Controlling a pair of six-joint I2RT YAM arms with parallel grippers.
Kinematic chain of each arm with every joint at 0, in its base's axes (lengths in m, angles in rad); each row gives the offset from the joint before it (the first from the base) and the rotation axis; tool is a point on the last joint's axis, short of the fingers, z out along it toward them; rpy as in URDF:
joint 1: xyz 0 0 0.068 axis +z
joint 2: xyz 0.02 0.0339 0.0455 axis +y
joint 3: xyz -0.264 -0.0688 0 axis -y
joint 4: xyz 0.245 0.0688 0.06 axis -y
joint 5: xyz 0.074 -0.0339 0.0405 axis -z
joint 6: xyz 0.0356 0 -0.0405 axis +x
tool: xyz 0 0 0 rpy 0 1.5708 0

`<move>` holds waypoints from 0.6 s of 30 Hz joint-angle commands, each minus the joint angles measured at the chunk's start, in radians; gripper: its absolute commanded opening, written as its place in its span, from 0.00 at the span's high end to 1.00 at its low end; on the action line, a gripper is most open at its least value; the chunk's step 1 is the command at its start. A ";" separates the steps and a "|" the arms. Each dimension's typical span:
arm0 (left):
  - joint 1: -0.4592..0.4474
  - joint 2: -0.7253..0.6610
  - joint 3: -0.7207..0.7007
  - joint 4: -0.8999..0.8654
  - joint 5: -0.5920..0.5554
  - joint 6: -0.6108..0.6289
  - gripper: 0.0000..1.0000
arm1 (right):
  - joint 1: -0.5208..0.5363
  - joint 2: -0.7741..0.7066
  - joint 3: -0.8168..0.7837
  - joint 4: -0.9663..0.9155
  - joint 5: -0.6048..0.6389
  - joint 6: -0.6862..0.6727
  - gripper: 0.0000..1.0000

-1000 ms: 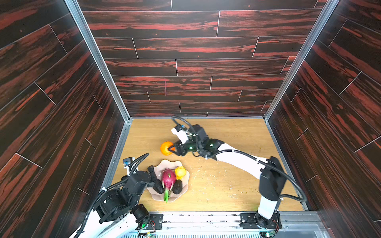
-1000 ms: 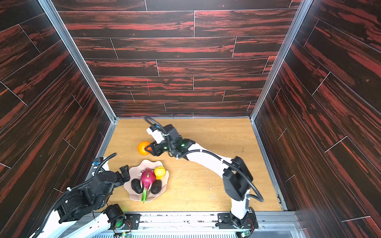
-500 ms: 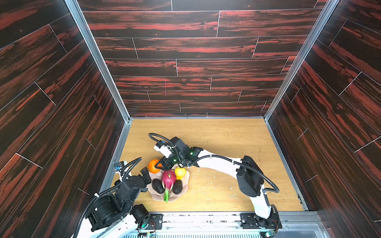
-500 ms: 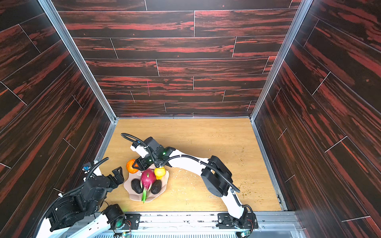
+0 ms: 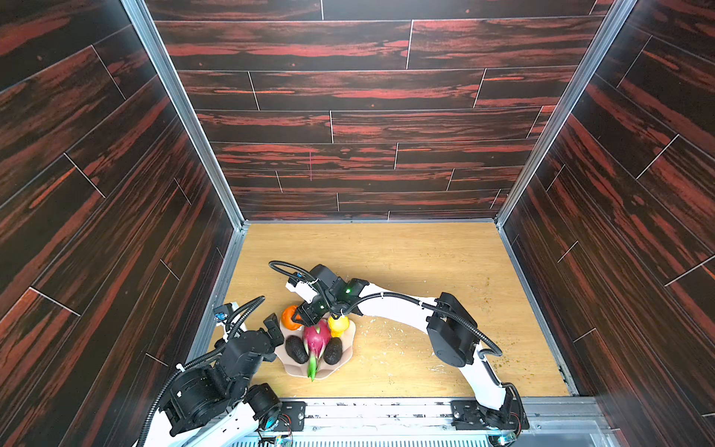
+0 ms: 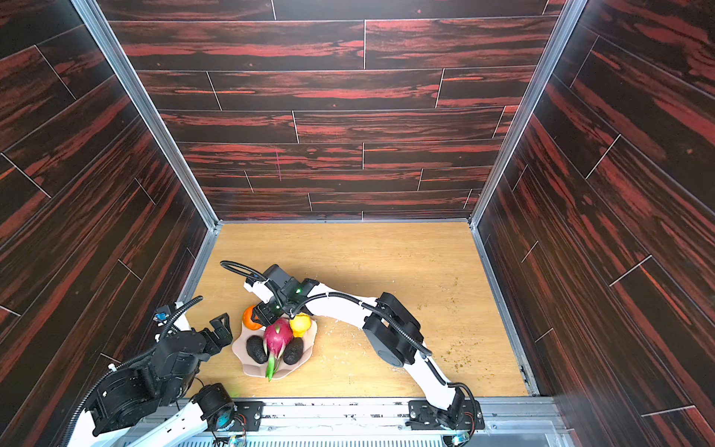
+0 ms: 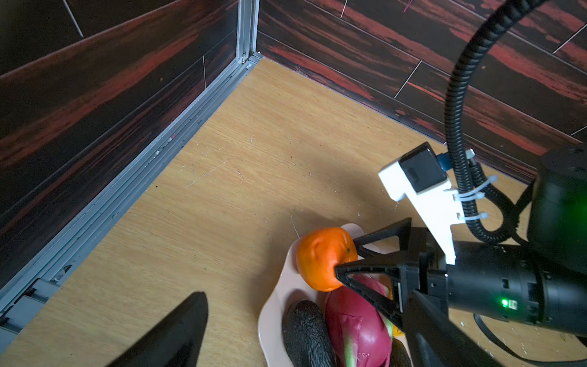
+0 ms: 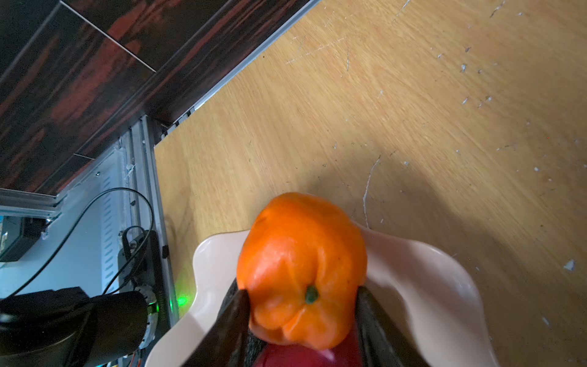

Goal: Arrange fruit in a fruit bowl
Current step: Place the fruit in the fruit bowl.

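Observation:
The pale-pink fruit bowl (image 5: 298,371) (image 6: 251,369) sits near the table's front left. In it lie a magenta dragon fruit (image 5: 315,340) (image 7: 355,324), a yellow pear (image 5: 338,325) and two dark avocados (image 5: 296,349) (image 5: 333,351). My right gripper (image 5: 303,315) (image 8: 301,295) is opening to let go of the orange (image 5: 289,317) (image 8: 301,270), its fingers (image 8: 235,317) still at both sides. The orange is at the bowl's far left rim (image 8: 206,254), just above the dragon fruit. My left gripper (image 5: 272,325) (image 7: 306,295) stands open and empty beside the bowl's left edge.
The dark wood side wall and its metal rail (image 7: 133,178) run close to the left of the bowl. The right arm's elbow (image 5: 449,336) hangs over the table to the right of the bowl. Small crumbs dot the wooden tabletop (image 5: 425,263).
My right gripper has carried the orange from the table behind the bowl down to the bowl's far left rim. The left gripper has drawn back a little from the bowl.

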 commanded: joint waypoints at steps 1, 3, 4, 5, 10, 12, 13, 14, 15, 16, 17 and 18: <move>0.005 -0.017 -0.006 0.002 -0.001 0.009 0.02 | 0.007 0.052 0.050 -0.046 0.018 -0.032 0.39; 0.005 -0.021 -0.006 0.013 -0.006 0.023 0.02 | 0.007 0.045 0.060 -0.056 0.033 -0.033 0.34; 0.003 -0.019 -0.003 0.016 -0.012 0.032 0.02 | 0.007 0.035 0.058 -0.055 0.040 -0.033 0.31; 0.005 -0.017 0.001 0.021 -0.017 0.040 0.02 | 0.006 0.023 0.054 -0.050 0.049 -0.031 0.28; 0.003 -0.009 0.028 0.055 -0.023 0.096 0.02 | -0.008 -0.060 0.004 -0.019 0.086 -0.013 0.19; 0.005 -0.007 0.031 0.078 -0.021 0.117 0.02 | -0.027 -0.107 -0.033 0.008 0.081 0.004 0.17; 0.004 -0.004 0.032 0.099 -0.020 0.134 0.02 | -0.041 -0.136 -0.054 0.023 0.081 0.015 0.17; 0.004 -0.001 0.036 0.118 -0.016 0.151 0.02 | -0.053 -0.160 -0.073 0.036 0.079 0.024 0.16; 0.005 0.006 0.042 0.141 -0.015 0.174 0.02 | -0.071 -0.190 -0.096 0.047 0.083 0.034 0.15; 0.005 0.018 0.053 0.161 -0.017 0.196 0.02 | -0.091 -0.224 -0.127 0.066 0.081 0.044 0.15; 0.004 0.029 0.065 0.181 -0.019 0.218 0.02 | -0.109 -0.257 -0.158 0.087 0.081 0.052 0.14; 0.004 0.047 0.080 0.201 -0.023 0.245 0.02 | -0.133 -0.302 -0.207 0.116 0.078 0.064 0.12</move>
